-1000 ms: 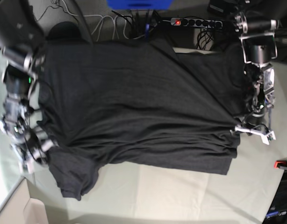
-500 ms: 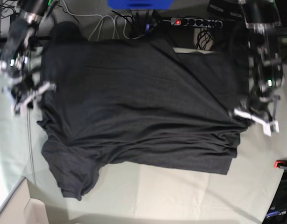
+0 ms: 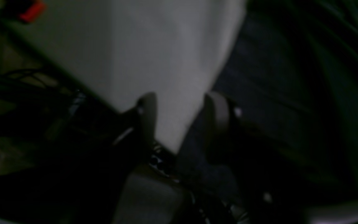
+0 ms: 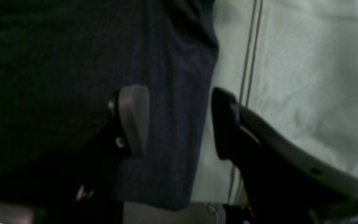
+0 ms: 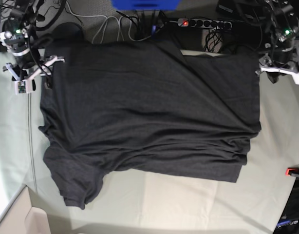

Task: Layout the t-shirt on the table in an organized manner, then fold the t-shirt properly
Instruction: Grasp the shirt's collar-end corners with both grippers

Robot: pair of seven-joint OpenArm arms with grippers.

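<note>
The charcoal t-shirt [image 5: 149, 107] lies spread over the pale green table [image 5: 188, 200], plain side up, with one sleeve at the lower left. At the shirt's far left corner, my right gripper [image 5: 35, 73] is open. In the right wrist view its fingers [image 4: 134, 118] stand wide apart over the shirt's edge [image 4: 172, 93], with bare table [image 4: 306, 77] beside it. My left gripper [image 5: 281, 73] hangs open beside the shirt's far right corner. Seen from the left wrist, one of its fingers [image 3: 148, 115] is over the table [image 3: 166, 46] and the other over the dark fabric [image 3: 275, 93].
Behind the table's far edge are a power strip [image 5: 203, 23], loose cables [image 5: 110, 24] and a blue box [image 5: 144, 4]. A red clamp [image 5: 293, 171] sits at the right edge. A cardboard box [image 5: 13, 219] is at the lower left corner.
Both arms moved toward the far edge. The shirt's right side is now drawn out straight instead of bunched. The left gripper opened and let go of the shirt, and the right one opened wider.
</note>
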